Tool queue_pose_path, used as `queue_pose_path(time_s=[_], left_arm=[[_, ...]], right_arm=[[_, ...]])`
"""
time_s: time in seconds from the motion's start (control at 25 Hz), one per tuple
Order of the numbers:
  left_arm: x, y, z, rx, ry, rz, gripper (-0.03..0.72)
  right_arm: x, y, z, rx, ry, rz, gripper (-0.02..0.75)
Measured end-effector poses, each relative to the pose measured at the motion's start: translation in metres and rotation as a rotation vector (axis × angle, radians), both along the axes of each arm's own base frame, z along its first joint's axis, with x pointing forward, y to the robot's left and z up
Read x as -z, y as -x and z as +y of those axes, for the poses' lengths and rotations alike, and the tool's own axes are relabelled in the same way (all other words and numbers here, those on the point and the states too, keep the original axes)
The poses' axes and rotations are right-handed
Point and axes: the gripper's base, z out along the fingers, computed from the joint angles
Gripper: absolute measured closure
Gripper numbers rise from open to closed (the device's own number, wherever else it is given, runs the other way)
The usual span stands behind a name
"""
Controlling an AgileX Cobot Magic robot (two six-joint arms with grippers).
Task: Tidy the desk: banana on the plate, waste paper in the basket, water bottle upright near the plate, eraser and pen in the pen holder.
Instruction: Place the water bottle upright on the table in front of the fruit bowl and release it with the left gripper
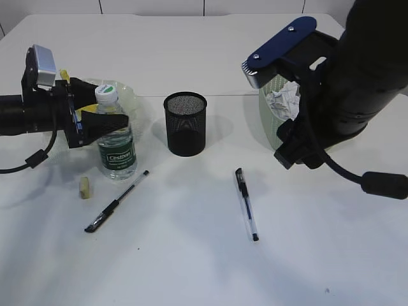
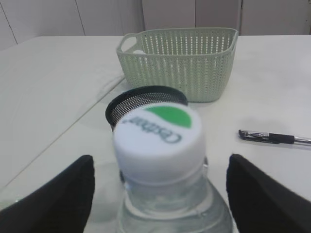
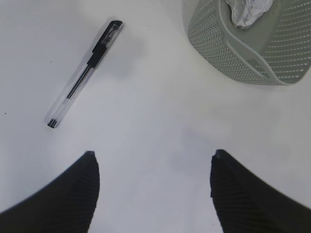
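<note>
The water bottle (image 1: pixel 116 143) stands upright with its white and green cap (image 2: pixel 158 141) between the fingers of my left gripper (image 1: pixel 104 122). The gripper is open and clear of the bottle on both sides. Behind it lies a clear plate (image 1: pixel 132 99), and a bit of the yellow banana (image 1: pixel 64 75) shows past the gripper. The eraser (image 1: pixel 84 187) and one pen (image 1: pixel 118 201) lie in front of the bottle. A second pen (image 1: pixel 246 203) lies mid-table. The black mesh pen holder (image 1: pixel 185 123) stands in the centre. My right gripper (image 3: pixel 153 160) is open and empty above bare table.
The pale green basket (image 1: pixel 271 115) at the right holds crumpled paper (image 1: pixel 284 101) and is partly hidden by my right arm. The right wrist view shows the pen (image 3: pixel 85 73), the basket (image 3: pixel 243 53) and the paper (image 3: pixel 248 10).
</note>
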Motion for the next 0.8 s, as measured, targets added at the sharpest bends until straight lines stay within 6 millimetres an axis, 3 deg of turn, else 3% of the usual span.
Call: queue_pose_path(time_s=[0.52,0.8], left_arm=[[-0.045,0.005,0.000,-0.013,0.028,-0.051,0.095],[-0.087,0.014,-0.001,-0.027,0.076,-0.060,0.095]], right_arm=[[0.000,0.000,0.000,0.001,0.001,0.001,0.206],[0.000,0.000,0.000,0.000,0.003,0.000,0.206]])
